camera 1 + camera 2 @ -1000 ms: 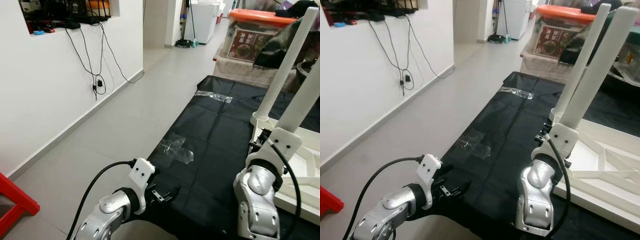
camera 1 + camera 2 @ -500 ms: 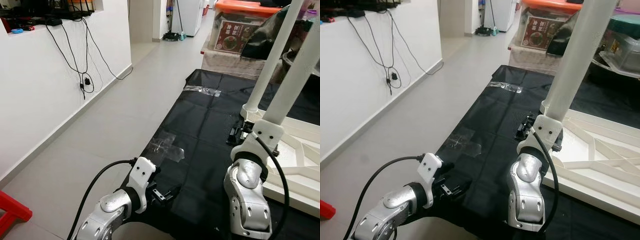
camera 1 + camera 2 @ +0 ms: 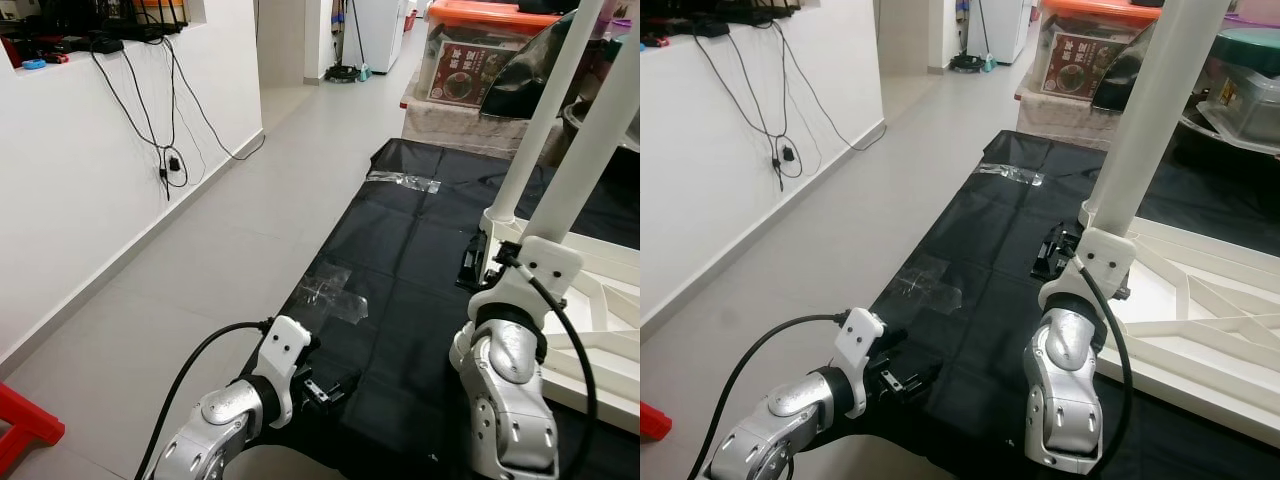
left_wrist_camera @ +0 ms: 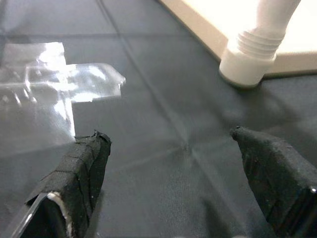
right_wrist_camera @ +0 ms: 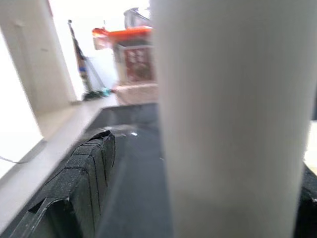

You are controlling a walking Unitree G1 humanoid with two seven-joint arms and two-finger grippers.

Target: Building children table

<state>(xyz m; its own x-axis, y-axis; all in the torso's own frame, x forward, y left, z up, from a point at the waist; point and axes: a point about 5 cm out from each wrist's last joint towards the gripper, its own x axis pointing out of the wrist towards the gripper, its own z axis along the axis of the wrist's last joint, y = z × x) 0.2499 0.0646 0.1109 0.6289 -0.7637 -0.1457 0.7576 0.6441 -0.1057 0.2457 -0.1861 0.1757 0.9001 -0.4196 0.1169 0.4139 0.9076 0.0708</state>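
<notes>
The right gripper [image 5: 198, 163] was open around a white table leg [image 3: 1150, 110] standing upright at the table frame [image 3: 1200, 290] on the black sheet [image 3: 400, 260]; the left gripper [image 4: 173, 168] hung released above the sheet

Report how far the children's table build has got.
Done: one round white plastic leg stands upright in the upturned white table top on the black sheet. In hand: the right gripper is at a second white leg, its jaws either side. The left gripper hovers open over the sheet. Left: seating this leg; other corners are out of frame.
</notes>
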